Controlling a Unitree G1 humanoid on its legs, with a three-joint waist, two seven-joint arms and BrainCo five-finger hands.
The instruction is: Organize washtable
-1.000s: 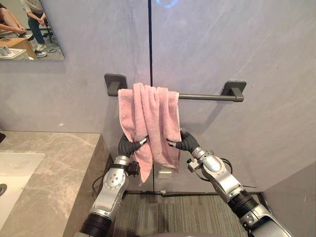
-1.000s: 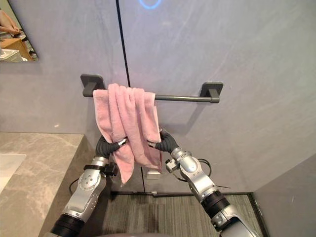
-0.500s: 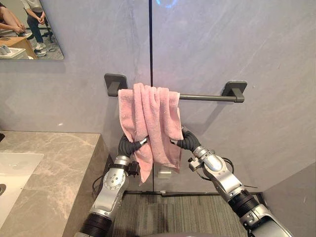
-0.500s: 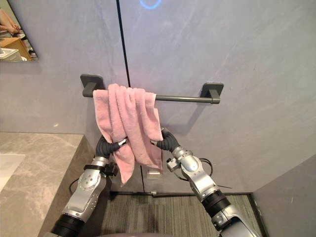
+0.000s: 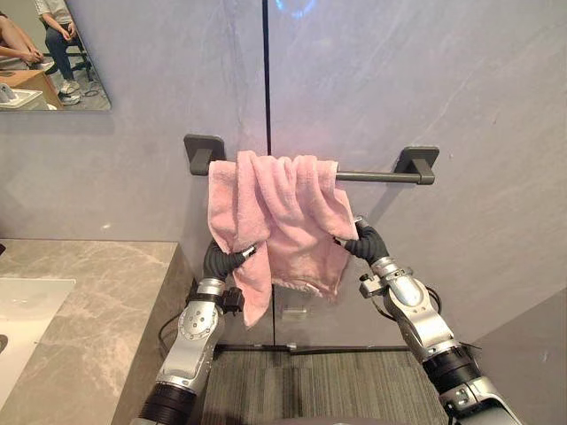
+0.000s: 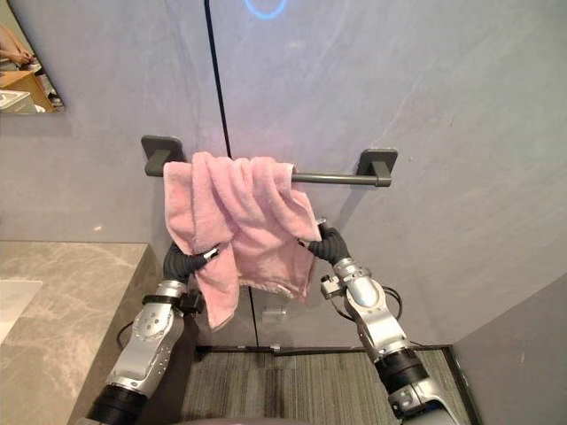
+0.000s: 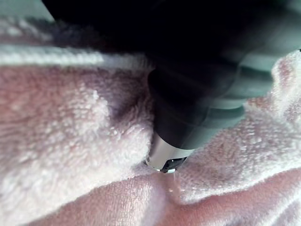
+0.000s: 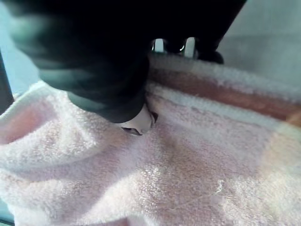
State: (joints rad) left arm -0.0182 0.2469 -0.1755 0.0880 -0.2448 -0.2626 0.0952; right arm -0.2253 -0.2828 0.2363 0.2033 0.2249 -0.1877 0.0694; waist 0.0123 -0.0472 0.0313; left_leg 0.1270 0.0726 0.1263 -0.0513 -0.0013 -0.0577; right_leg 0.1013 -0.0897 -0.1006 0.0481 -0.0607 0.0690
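Note:
A pink towel [image 5: 275,212] hangs bunched over the left half of a dark wall bar [image 5: 383,176]. My left hand [image 5: 232,259] reaches into the towel's lower left fold; in the left wrist view its thumb [image 7: 170,156] is pressed deep into the cloth and the towel gathers there. My right hand [image 5: 360,242] holds the towel's right edge, drawn out to the right under the bar. In the right wrist view its thumb [image 8: 137,123] presses on the cloth while silver fingers [image 8: 159,45] show behind the towel's edge.
A marble counter [image 5: 106,292] with a white sink [image 5: 22,310] lies at the lower left, close to my left arm. A mirror [image 5: 49,53] at the upper left reflects people. Grey wall panels stand behind the bar, with striped carpet [image 5: 310,390] below.
My right hand has pulled the towel's right edge out to the right and a little up, spreading the cloth along the bar. My left hand stays at the left fold.

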